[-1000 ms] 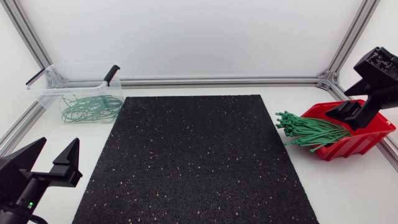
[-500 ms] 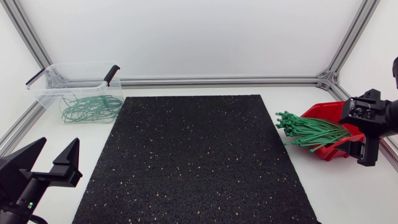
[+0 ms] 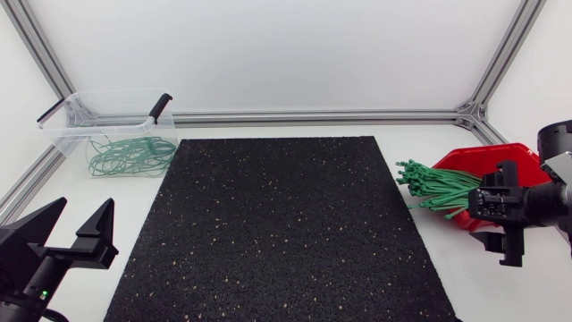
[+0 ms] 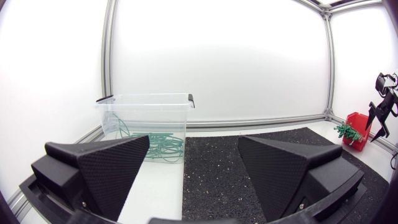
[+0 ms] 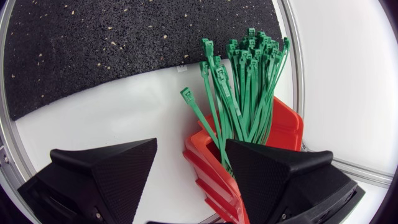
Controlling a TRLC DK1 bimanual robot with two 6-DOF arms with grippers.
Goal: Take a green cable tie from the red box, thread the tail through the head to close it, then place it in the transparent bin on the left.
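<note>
– where does everything sit around the mat (image 3: 281, 228)?
– bin (image 3: 64, 131) off its far left corner, looped ties (image 3: 130, 154) inside. box (image 3: 511, 161) just off its right edge, tie bundle (image 3: 442, 190) in it, heads toward the mat. my left gripper (image 3: 86, 204) off the near left corner, my right gripper (image 5: 189, 149) over the box's near side.

— What do your pincers look like?
— My left gripper (image 3: 82, 213) is matte black all over. It has two broad wedge-shaped fingers (image 4: 109, 168) on a blocky base; their inner faces are finely dimpled and the rest is smooth.
— Any markings?
— Only a tiny green light (image 3: 42, 293), which glows on the black housing behind it.
— And the other one?
— My right gripper (image 5: 191, 148) has the same black pair of textured wedges. Behind it come a pale grey link (image 3: 561, 168) and a round black joint (image 3: 559, 136).
</note>
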